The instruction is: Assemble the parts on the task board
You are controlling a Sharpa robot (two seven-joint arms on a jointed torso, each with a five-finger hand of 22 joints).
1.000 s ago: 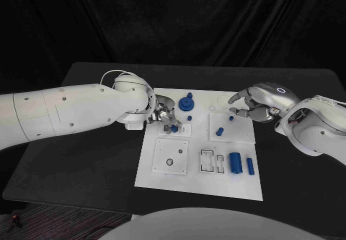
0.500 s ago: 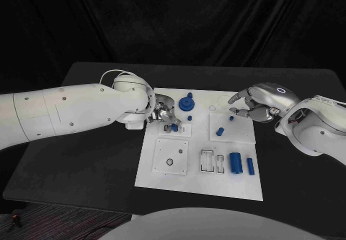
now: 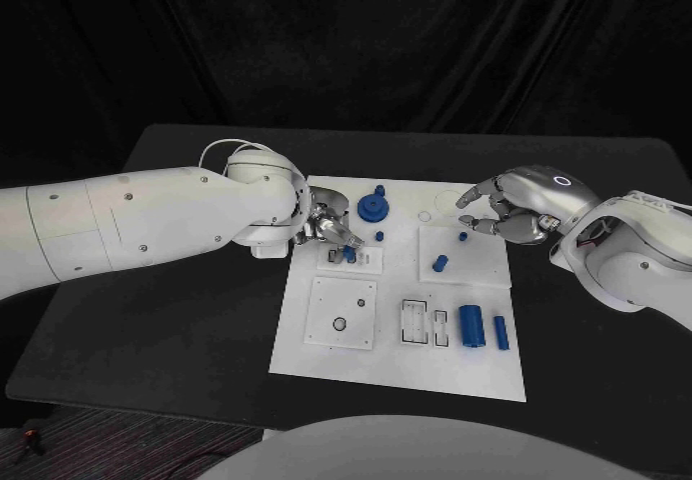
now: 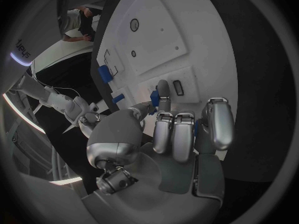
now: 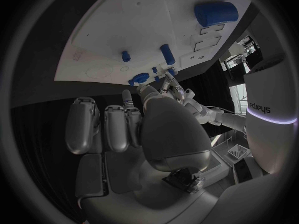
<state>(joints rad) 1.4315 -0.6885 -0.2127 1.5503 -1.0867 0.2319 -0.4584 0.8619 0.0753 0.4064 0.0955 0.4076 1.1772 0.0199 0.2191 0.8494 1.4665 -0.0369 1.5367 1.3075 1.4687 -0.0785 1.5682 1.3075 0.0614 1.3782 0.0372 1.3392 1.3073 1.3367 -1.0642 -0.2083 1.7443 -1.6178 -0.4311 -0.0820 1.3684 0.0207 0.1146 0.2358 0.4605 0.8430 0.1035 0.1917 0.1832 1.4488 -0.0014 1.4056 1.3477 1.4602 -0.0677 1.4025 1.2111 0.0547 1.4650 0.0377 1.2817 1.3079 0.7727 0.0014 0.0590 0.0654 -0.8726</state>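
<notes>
The white task board (image 3: 375, 345) lies mid-table. My left hand (image 3: 329, 226) is over its left upper part and pinches a small blue part (image 3: 349, 253) between thumb and finger, just above a small white block (image 3: 361, 262). The left wrist view shows the same pinch on the blue part (image 4: 156, 96), next to a dark slot (image 4: 178, 87). My right hand (image 3: 508, 214) hovers at the board's upper right, fingers loosely curled and holding nothing. A short blue peg (image 3: 463, 237) stands just beside it, and a blue cylinder (image 3: 440, 265) lies nearer me.
A blue gear (image 3: 375, 208) stands at the board's far edge, with a small peg (image 3: 379, 236) nearer. A thick blue cylinder (image 3: 470, 323) and a thin one (image 3: 500, 332) lie at the lower right. A square plate (image 3: 343, 312) and slotted holders (image 3: 426, 322) sit in the lower middle.
The left hand's fingers have shifted a little, and the pinched blue part sits slightly farther from me over the small block. The right hand has not moved.
</notes>
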